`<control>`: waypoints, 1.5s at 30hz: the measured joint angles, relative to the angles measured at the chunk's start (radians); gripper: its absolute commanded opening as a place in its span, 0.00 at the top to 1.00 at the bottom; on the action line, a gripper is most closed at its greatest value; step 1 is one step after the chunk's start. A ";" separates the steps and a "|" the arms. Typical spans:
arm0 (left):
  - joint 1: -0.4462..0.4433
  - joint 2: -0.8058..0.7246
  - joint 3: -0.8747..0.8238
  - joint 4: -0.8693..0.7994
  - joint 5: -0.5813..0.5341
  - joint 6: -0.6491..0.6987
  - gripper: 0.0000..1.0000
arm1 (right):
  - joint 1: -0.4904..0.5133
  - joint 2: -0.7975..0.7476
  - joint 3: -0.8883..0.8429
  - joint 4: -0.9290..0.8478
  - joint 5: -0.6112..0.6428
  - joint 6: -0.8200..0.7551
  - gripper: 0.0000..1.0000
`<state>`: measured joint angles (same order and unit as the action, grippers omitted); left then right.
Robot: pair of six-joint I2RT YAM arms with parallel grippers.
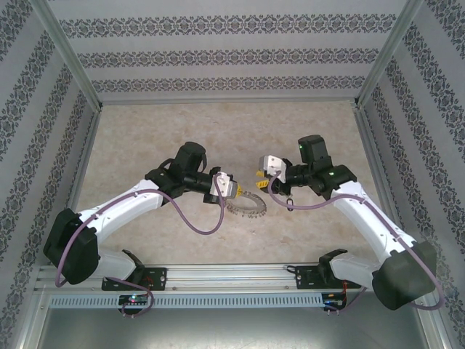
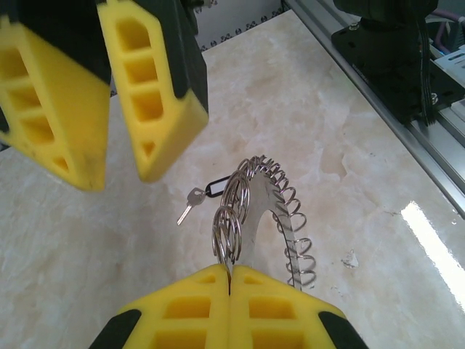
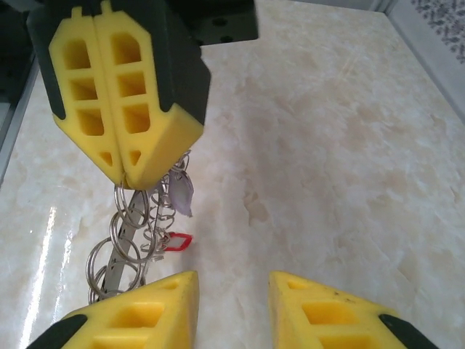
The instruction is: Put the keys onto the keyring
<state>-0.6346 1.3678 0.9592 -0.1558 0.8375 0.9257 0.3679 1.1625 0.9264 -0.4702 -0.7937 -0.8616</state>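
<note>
The keyring (image 2: 267, 190) is a curved silvery metal band fringed with small wire rings, and it is held up off the table by my left gripper (image 2: 230, 272). That gripper is shut on the ring's near end. A small silver key (image 2: 190, 204) with a dark tag lies on the table, apart from the ring. From above, the keyring (image 1: 247, 204) lies just right of my left gripper (image 1: 234, 190). My right gripper (image 3: 232, 305) stands open, with bare table between its fingers. It hovers just above and to the right of the keyring (image 3: 129, 234). A red tag (image 3: 179, 241) hangs among the rings.
The marble-patterned tabletop (image 1: 218, 138) is walled by patterned panels at the back and both sides. An aluminium rail (image 1: 232, 276) carrying the arm bases runs along the near edge. A pale purple tag (image 3: 182, 193) hangs under my left gripper (image 3: 125, 177).
</note>
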 measured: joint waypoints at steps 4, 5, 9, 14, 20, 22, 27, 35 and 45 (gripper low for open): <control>0.000 0.000 -0.003 0.008 0.000 0.003 1.00 | 0.024 0.003 -0.007 0.000 0.000 -0.052 0.67; 0.000 -0.001 -0.004 0.013 0.000 0.003 1.00 | 0.029 0.003 -0.014 0.003 0.000 -0.066 0.66; 0.000 -0.002 -0.011 0.017 0.001 0.002 1.00 | 0.051 -0.003 -0.059 0.007 0.006 -0.101 0.66; 0.000 -0.002 -0.023 0.017 0.016 0.002 1.00 | 0.097 -0.006 -0.071 0.007 0.027 -0.119 0.66; 0.002 -0.002 -0.024 0.016 0.024 0.002 1.00 | 0.112 -0.006 -0.071 0.008 0.047 -0.130 0.67; 0.002 -0.002 -0.024 0.014 0.025 0.002 1.00 | 0.120 -0.006 -0.071 0.007 0.052 -0.133 0.68; 0.002 -0.002 -0.024 0.005 0.027 0.003 1.00 | 0.138 -0.003 -0.069 -0.005 0.069 -0.142 0.75; 0.002 0.006 -0.024 0.000 0.036 0.010 1.00 | 0.147 0.005 -0.048 -0.014 0.076 -0.137 0.84; 0.001 0.037 -0.024 0.011 0.054 0.002 1.00 | 0.172 0.025 -0.027 0.007 0.092 -0.122 0.73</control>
<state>-0.6338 1.4052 0.9352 -0.1444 0.8913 0.9276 0.5396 1.1877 0.8997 -0.4629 -0.7017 -0.9836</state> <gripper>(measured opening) 0.046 0.250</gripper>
